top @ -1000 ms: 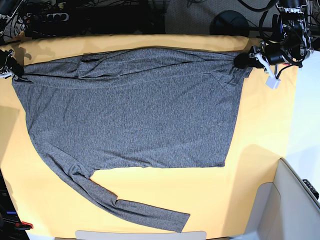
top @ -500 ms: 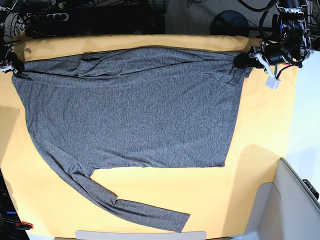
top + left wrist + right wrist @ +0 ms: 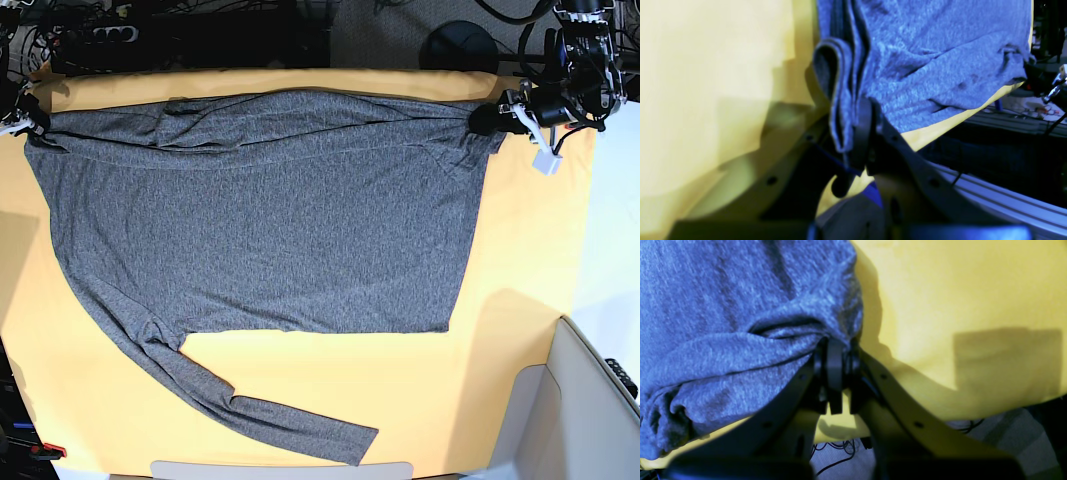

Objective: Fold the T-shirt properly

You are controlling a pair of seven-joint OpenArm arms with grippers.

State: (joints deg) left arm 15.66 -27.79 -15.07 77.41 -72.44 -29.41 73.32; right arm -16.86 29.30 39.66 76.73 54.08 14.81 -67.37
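We see the T-shirt (image 3: 270, 215) spread flat across the yellow-orange cloth (image 3: 510, 330) that covers the worktop, stretched between our two grippers along its far edge. The left gripper (image 3: 487, 119) has its fingers (image 3: 864, 133) pressed together on a bunched corner of the grey knit; in the left wrist view several folded layers of the fabric (image 3: 840, 96) stand just ahead of the fingertips and run down between them. The right gripper (image 3: 22, 112) is likewise closed tight on the opposite corner: in the right wrist view its fingers (image 3: 835, 366) are nearly shut, with cloth between them, and gathered fabric (image 3: 740, 350) wells up directly in front of them and off to one side. Beyond the fingers on the other side lies bare yellow cloth (image 3: 957, 300). From the two pinched corners the shirt body extends towards the near edge of the worktop, with shallow wrinkles running between the grips. One long sleeve (image 3: 250, 405) trails away from the body's lower corner, lying flat on the cloth well apart from both sets of fingers.
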